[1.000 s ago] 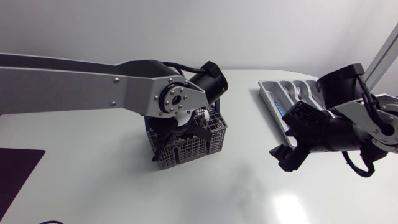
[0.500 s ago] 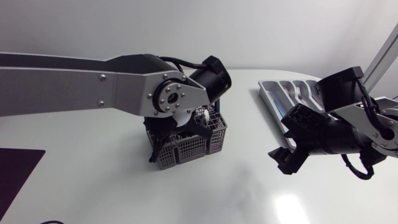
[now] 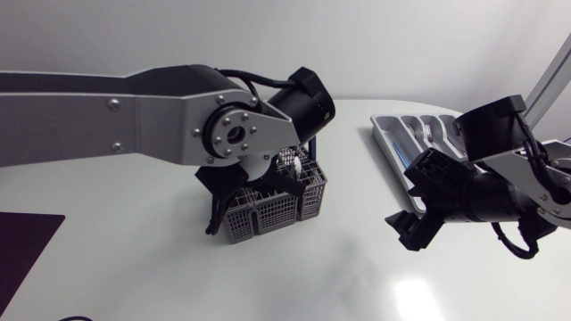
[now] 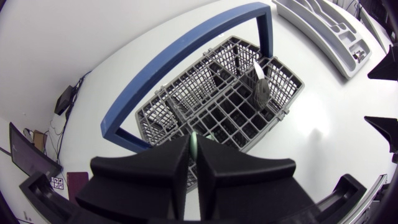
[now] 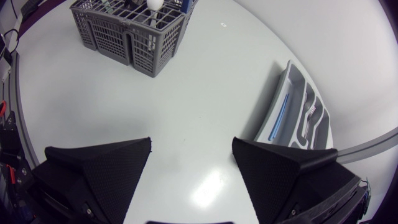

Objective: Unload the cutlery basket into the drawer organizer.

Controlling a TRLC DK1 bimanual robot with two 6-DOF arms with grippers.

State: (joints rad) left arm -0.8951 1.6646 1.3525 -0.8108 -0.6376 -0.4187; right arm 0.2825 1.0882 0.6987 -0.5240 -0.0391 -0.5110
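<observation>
The left claw [image 4: 192, 154] hides most of its pale sliver [image 4: 194, 142] (unidentifiable).

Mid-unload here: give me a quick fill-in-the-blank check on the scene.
The left end effector is shut on a thin pale ____ piece over the cutlery basket. The right end effector is ____ and holds nothing. The basket's handle is ____. The drawer organizer lies on the ____ arm's side.
Missing: green; open; blue; right.

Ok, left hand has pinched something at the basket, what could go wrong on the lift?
The left hand pinches only the thin edge of a pale green piece, so it could slip or twist. The blue handle arches just ahead of it; a careless lift may snag it and drag the basket.
</observation>
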